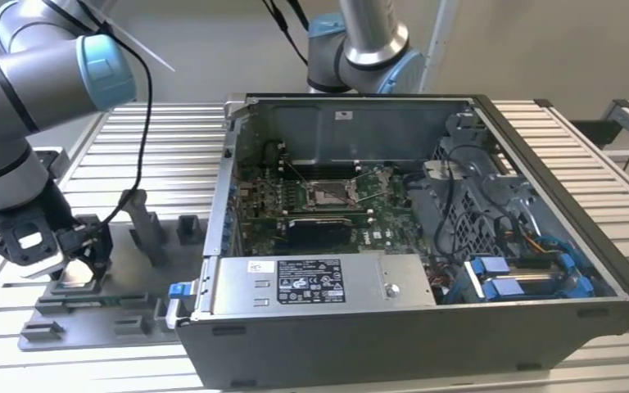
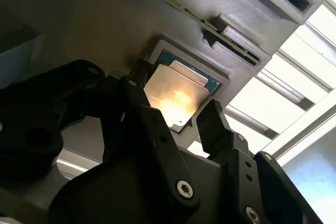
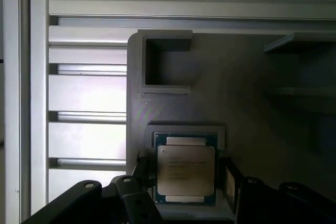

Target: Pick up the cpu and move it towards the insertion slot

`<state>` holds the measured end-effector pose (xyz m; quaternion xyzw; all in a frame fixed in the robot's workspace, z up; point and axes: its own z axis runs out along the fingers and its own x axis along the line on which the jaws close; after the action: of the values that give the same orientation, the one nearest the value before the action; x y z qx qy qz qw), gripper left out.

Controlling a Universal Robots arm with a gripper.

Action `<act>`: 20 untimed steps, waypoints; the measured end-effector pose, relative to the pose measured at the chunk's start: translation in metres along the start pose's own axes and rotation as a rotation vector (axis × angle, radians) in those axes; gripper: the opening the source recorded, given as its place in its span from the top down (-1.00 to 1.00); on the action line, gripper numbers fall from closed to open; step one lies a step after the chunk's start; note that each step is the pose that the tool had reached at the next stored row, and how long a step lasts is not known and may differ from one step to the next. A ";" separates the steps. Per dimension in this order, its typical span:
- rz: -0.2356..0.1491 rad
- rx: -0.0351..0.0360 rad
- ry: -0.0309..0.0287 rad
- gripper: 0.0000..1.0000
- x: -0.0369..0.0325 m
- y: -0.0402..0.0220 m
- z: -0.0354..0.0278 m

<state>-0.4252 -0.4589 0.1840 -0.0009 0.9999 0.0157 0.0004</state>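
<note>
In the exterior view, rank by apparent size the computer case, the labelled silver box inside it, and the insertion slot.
Largest to smallest:
computer case
labelled silver box
insertion slot
The slot sits farther back, yet is clearly smallest.

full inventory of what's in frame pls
cpu: 1, silver top, green rim, in the tray's recess
insertion slot: 1, silver frame, inside the case
case: 1, dark grey, open, on the table
tray: 1, grey, at the exterior view's left of the case
power supply: 1, silver, at the case's near edge
table: 1, pale slatted metal, under everything
other arm: 1, grey and blue, behind the case
gripper: 1, black, open, astride the cpu
</note>
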 end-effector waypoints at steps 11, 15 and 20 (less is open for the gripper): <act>0.001 -0.0007 0.0000 -1.00 0.0000 -0.0002 -0.0001; 0.000 -0.0007 0.0002 -1.00 0.0001 -0.0004 -0.0005; 0.000 -0.0008 0.0003 -1.00 0.0000 -0.0003 -0.0016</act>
<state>-0.4252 -0.4592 0.1856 -0.0006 0.9999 0.0161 0.0003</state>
